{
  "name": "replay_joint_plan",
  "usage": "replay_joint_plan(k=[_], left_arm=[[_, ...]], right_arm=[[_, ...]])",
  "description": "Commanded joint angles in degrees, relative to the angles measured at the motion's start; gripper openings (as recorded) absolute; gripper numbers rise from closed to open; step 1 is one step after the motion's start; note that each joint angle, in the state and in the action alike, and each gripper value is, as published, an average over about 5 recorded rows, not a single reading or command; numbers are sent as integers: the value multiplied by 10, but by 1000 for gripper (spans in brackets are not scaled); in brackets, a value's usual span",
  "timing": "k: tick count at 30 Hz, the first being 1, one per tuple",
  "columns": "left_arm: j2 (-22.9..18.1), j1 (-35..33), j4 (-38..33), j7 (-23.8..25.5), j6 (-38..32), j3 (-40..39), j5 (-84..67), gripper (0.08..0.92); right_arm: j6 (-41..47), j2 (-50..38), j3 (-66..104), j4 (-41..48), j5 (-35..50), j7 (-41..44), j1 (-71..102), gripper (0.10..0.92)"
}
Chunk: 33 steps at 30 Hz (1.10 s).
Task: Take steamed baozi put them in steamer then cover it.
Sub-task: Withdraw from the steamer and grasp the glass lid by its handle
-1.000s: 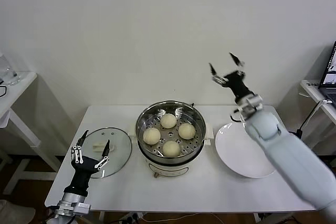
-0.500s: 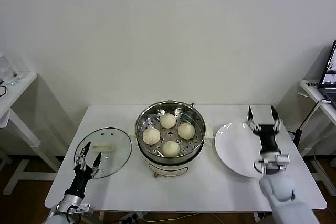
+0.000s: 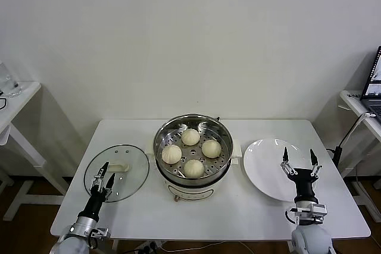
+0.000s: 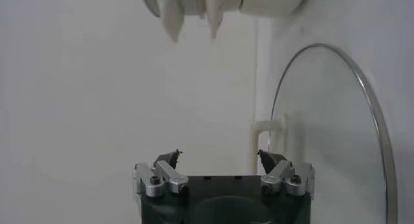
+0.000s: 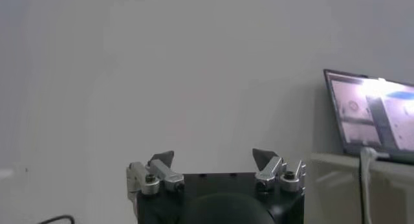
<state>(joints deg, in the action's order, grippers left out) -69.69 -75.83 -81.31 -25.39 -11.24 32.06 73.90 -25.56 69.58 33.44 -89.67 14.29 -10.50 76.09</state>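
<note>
Baozi (image 3: 191,152) fill the steamer (image 3: 193,156); cover (image 3: 117,172) lies beneath the spread, empty left gripper (image 3: 103,172).

The left gripper (image 3: 103,171) is held low at the near left, pointing forward — jaws spread. The right gripper (image 3: 299,156) is posed likewise at the near right — jaws wide, nothing held.

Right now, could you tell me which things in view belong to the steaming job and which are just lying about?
Part of the job:
- four baozi, already in the steamer
- glass cover, flat on the table to the steamer's left
- left pincer, open over the cover
- right pincer, open over the plate

Lying about:
- white plate, bare
- laptop on the side table
</note>
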Motion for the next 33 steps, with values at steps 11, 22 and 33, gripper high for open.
replay_joint_plan(k=[11, 22, 33], left_arm=[[0, 70, 54, 18, 42, -21, 17, 823], [4, 92, 62, 49, 61, -50, -22, 823], [1, 107, 65, 62, 70, -58, -36, 823]], right_arm=[[-23, 34, 14, 13, -22, 12, 33, 823], [-31, 44, 12, 23, -30, 15, 30, 823], [-33, 49, 14, 22, -39, 17, 32, 823]])
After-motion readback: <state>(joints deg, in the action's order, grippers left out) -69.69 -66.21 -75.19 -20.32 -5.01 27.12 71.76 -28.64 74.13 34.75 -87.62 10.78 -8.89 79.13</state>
